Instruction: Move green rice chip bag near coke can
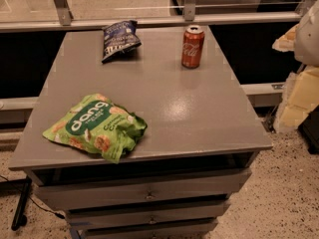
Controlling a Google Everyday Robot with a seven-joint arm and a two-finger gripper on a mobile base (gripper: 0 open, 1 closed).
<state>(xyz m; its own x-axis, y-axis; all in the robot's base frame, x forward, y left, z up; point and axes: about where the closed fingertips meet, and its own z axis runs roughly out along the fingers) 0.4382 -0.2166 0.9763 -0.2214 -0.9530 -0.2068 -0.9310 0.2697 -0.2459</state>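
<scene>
Grasp not yet begun: the green rice chip bag [97, 127] lies near-left on the table [199, 118], the coke can [193, 46] far right. Our gripper [295, 101] (open) hangs beyond the table's right edge; next we must reach the bag.

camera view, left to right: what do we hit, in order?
green chip bag → coke can → gripper, at the right edge, off the side of the table. The blue snack bag lies farther back within the green bag's left-right span, so it is left out.
</scene>
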